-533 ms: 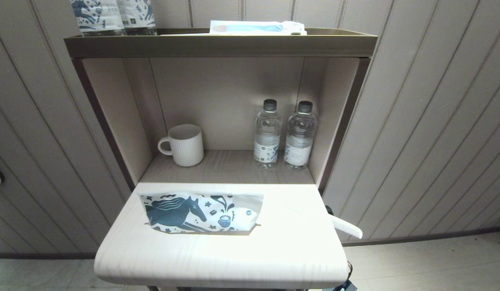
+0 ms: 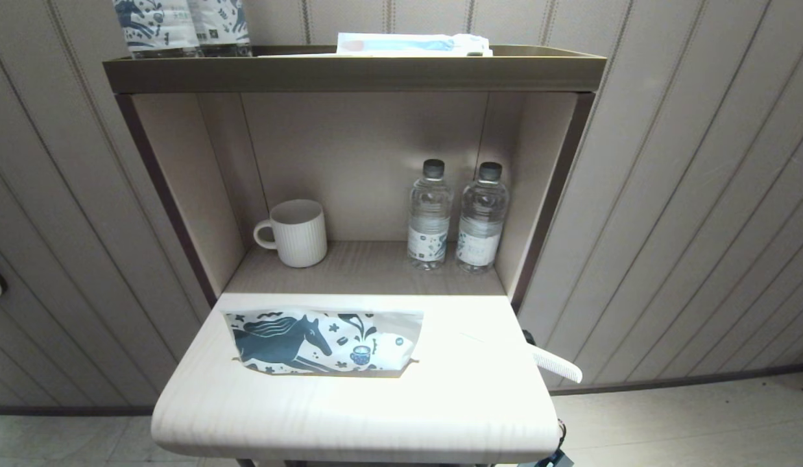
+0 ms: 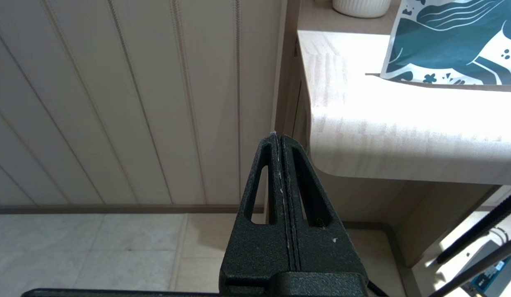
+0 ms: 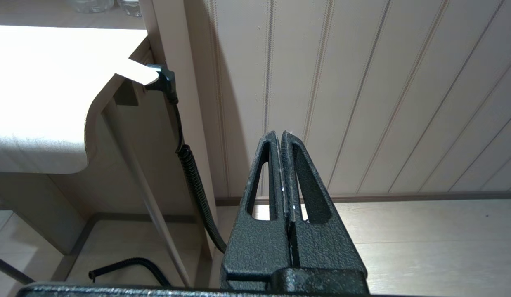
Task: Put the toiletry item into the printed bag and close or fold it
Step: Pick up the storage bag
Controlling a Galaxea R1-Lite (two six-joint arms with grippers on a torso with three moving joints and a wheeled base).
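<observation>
- Left end effector (image 3: 279,138): parked low beside the tabletop's (image 2: 349,415) left edge, below its surface, fingers pressed together and holding nothing. It does not show in the head view.
- Bag (image 2: 323,342): lies flat on the tabletop, left of centre, horse print up, with its clear strip along the far edge, toward the shelf. Its near left corner also shows in the left wrist view (image 3: 449,45). Whether the mouth is open cannot be told.
- Mug (image 2: 295,232): stands on the shelf behind the bag, well apart from it.
- Bottles (image 2: 455,217): two stand side by side at the shelf's right, behind the comb's end of the tabletop.
- Comb (image 2: 544,359): lies aslant at the tabletop's right edge, well apart from the bag, with its toothed end overhanging the edge. The part on the brightly lit surface is hard to make out.
- Right end effector (image 4: 282,136): parked low beside the tabletop's right edge, below the surface, fingers closed on nothing. A black cable hangs between it and the tabletop's side.
- Stage: judged not begun; the comb is outside the bag and neither arm is near either thing.
- Risks: a nudge from below or from the side as the right arm rises would likely tip the overhanging comb to the floor. The comb is thin and flat, so closing fingers may slide over it. The flat bag may skid or stay shut unless the left arm pins it and opens its mouth. The cable could snag the rising arm.
</observation>
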